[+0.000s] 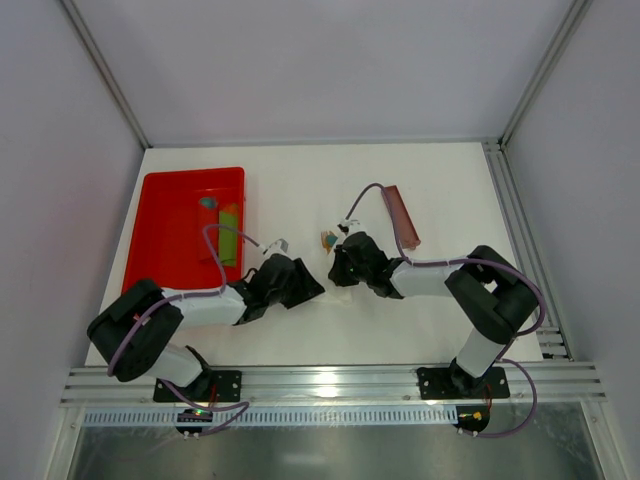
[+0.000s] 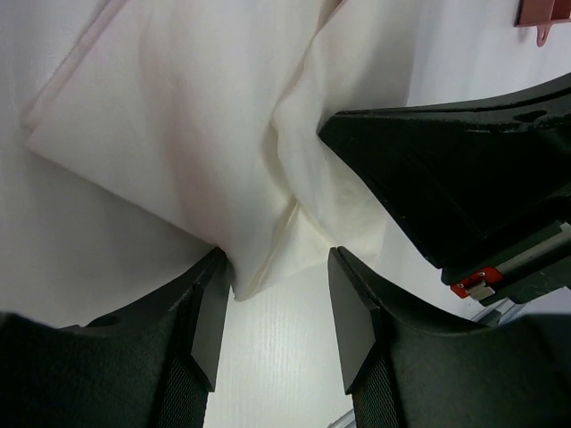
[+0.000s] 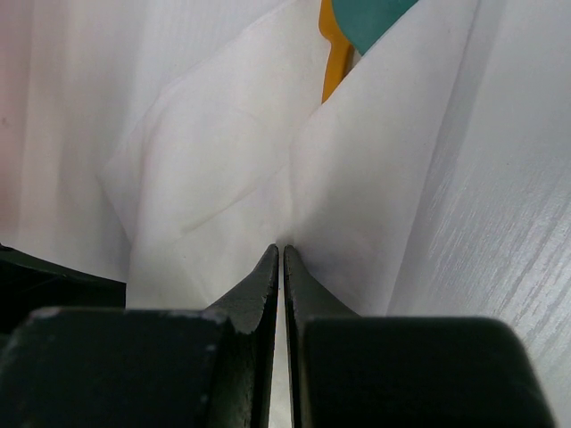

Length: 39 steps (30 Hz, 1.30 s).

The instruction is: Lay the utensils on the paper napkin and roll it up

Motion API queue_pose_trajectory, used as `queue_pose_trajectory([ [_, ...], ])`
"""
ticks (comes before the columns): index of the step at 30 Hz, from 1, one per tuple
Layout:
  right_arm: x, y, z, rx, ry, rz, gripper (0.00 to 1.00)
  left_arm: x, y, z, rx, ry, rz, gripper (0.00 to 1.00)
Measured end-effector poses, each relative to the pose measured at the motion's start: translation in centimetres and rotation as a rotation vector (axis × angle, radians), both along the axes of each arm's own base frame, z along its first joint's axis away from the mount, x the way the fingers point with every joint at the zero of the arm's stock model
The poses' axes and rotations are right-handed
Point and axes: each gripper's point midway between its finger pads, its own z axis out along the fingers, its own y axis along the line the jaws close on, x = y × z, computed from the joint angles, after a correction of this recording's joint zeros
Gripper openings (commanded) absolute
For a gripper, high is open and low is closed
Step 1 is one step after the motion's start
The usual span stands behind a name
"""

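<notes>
The napkin (image 2: 169, 134) lies near the middle of the surface (image 1: 440, 180), between the two tools. It is loosely folded over itself, with the orange end of the utensils (image 3: 332, 53) and a teal piece (image 3: 379, 16) poking out of the fold at 12 o'clock from the right tool (image 3: 278, 252). That tool is fully closed, tips together against a crease of the paper; whether a ply is caught between them I cannot tell. The left tool (image 2: 275, 260) stands about half open and holds nothing, with a loose corner of the napkin lying between its fingers (image 2: 207, 308). The right tool's body is just beside it at 2 o'clock. The paper looks thin, very light and limp, so it will likely crumple, drag or tear if pulled by a single corner, and it will not keep a roll unless pinned. The utensils look slim, stiff and light, apt to slide out of the open end. The safer hold is probably on the doubled fold close to the sticks, several plies at once, while the other tool presses the bundle down through the paper
</notes>
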Motion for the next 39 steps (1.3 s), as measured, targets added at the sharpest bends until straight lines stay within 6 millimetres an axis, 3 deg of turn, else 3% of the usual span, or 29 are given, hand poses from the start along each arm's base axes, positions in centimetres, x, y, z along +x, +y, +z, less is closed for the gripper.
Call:
queue_pose_trajectory([
  [16, 0.0, 0.1, 0.0, 0.021, -0.009, -0.004, 0.06, 1.7, 1.2, 0.0, 0.115, -0.053, 0.038, 0.52],
  [28, -0.1, 0.2, 0.1, 0.035, -0.014, 0.000, 0.06, 3.1, 1.3, 0.7, 0.112, -0.100, 0.050, 0.45],
  [31, -0.1, 0.3, 0.1, 0.038, -0.013, 0.002, 0.06, 3.0, 1.2, 0.7, 0.112, -0.103, 0.037, 0.39],
  [35, -0.3, 0.5, 0.1, 0.056, -0.005, 0.000, 0.06, 3.0, 0.9, 0.5, 0.120, -0.098, 0.014, 0.19],
  [39, -0.5, 0.7, 0.1, 0.086, 0.007, -0.006, 0.06, 3.4, 0.1, 1.3, 0.110, -0.115, -0.012, 0.05],
])
